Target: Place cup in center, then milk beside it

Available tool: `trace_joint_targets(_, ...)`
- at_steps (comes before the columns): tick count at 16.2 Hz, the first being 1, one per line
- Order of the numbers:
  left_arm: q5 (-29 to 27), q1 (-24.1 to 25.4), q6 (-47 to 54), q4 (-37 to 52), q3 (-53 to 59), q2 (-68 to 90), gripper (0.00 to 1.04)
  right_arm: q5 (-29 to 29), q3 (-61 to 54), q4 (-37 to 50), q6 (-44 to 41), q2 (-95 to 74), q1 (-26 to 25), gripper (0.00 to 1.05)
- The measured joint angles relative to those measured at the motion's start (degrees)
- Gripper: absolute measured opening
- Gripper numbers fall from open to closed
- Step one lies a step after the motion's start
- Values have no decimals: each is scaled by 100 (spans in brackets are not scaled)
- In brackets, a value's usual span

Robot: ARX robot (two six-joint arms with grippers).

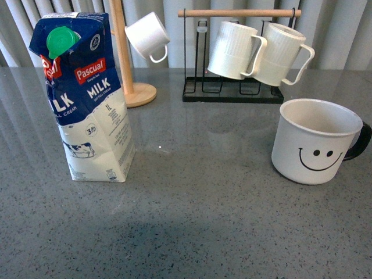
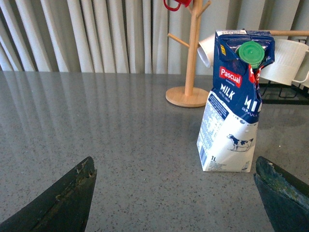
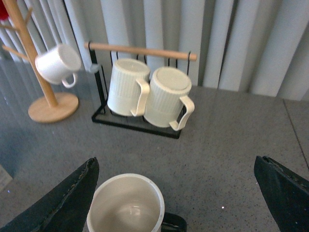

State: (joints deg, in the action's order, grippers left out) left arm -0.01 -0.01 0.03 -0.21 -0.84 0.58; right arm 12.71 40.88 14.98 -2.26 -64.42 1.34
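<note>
The cup (image 1: 314,142), a wide white mug with a black smiley face and black handle, stands upright at the right of the grey table. The milk (image 1: 87,99), a blue-and-white Pascual carton with a green cap, stands upright at the left. Neither gripper shows in the front view. My left gripper (image 2: 176,193) is open and empty, and the milk (image 2: 234,104) stands beyond it, nearer one finger. My right gripper (image 3: 176,193) is open and empty above the table, with the cup (image 3: 125,205) below it beside one finger (image 3: 72,198), its inside empty.
A black rack with a wooden bar (image 1: 238,13) holds two ribbed white mugs (image 1: 232,49) at the back. A wooden mug tree (image 1: 125,52) with a small plain white cup (image 1: 148,36) stands behind the milk. Grey curtains hang behind the table.
</note>
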Motion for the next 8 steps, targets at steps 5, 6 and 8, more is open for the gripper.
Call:
trace_joint_targets(5,0,0,0,-2,0,0,98,122,1993,-2094,-942,-2194,205,98)
trace_joint_targets(6,0,0,0,0,0,0,98,61,2124,-2253,-1062,-2511,212,98)
trace_joint_targets(8,2,0,0,-2,0,0,98,-48,2312,-2459,-1351,-3073,254,98)
